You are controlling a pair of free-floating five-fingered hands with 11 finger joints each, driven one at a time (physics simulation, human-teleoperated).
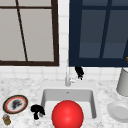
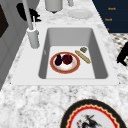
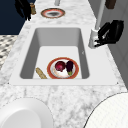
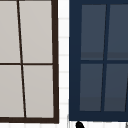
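My right hand (image 1: 79, 72) hovers at the back of the sink, just right of the faucet (image 1: 67, 78). In the right side view that right hand (image 3: 113, 31) reaches its loosely bent fingers toward the faucet (image 3: 93, 40), holding nothing. My left hand (image 1: 37, 110) hangs over the counter by the sink's front left corner, fingers pointing down and empty. In the basin lies a red-rimmed plate (image 2: 76, 68) bearing a dark red round fruit (image 2: 67, 59) and an eggplant (image 2: 58, 60). A big red ball (image 1: 67, 115) covers the sink's front.
A bread stick (image 2: 82, 56) and a small brown piece (image 2: 83, 49) lie beside the plate in the sink (image 2: 100, 57). Left of the sink are a patterned plate (image 1: 15, 104) and a small jar (image 1: 6, 120). At right stand a white plate (image 1: 119, 111) and a grey canister (image 1: 123, 82).
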